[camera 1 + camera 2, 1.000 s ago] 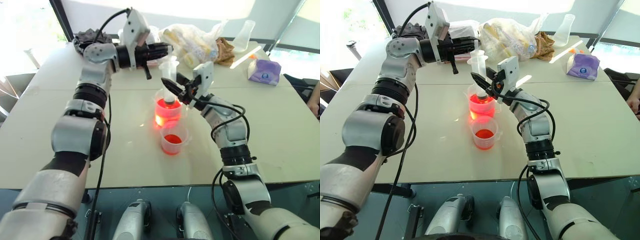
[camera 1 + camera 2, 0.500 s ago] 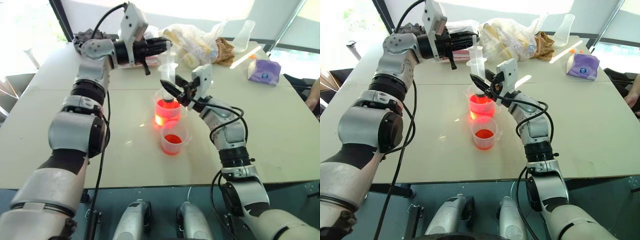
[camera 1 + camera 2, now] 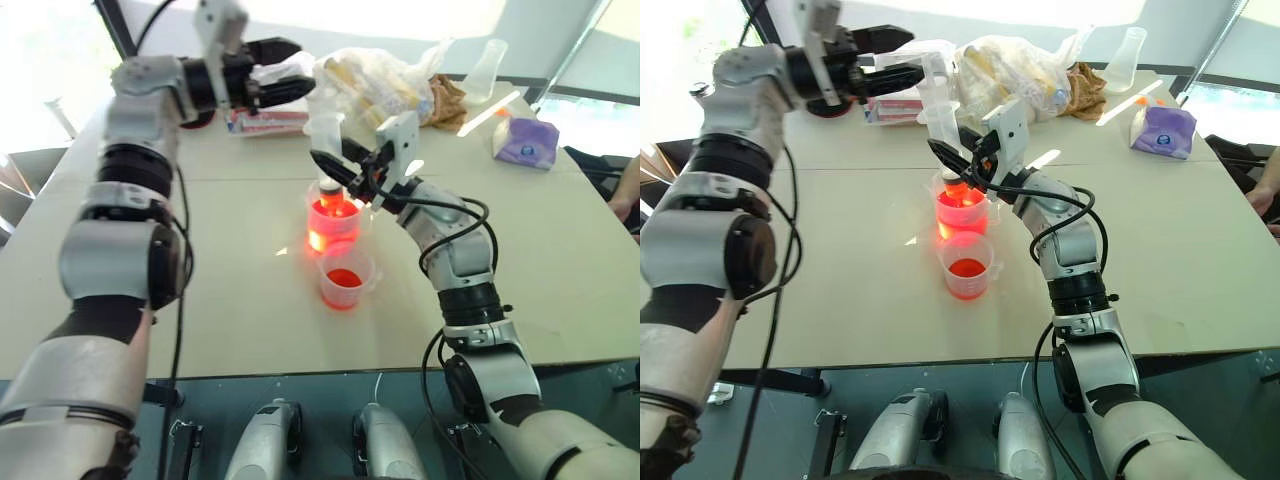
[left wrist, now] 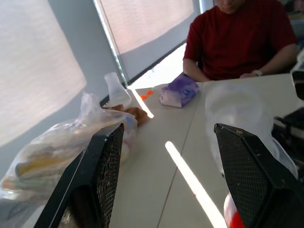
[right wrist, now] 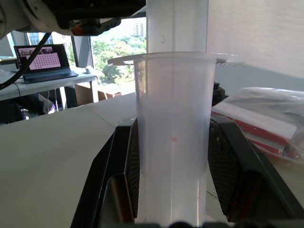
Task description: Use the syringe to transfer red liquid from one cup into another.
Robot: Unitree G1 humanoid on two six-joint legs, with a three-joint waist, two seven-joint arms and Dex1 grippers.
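Left end effector [image 3: 902, 62] released syringe [image 3: 940, 112], upright in red-filled beaker [image 3: 962, 212].

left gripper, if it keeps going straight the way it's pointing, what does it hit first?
Probably the clear plastic bag of packets, which lies just ahead of the open left gripper. Past it stands a flask. Depth is unclear; it may pass beside or above the bag.

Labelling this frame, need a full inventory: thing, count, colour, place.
syringe: 1, clear with white plunger, upright, tip in the beaker.
beaker: 1, clear, red liquid inside, table centre.
small cup: 1, clear, red liquid in it, just in front of the beaker.
plastic bag: 1, clear, far side.
flask: 1, clear, far right.
tissue pack: 1, purple, right.
person: 1, red shirt, seated at the table.
left end effector: open, apart from the plunger.
right end effector: shut on syringe.
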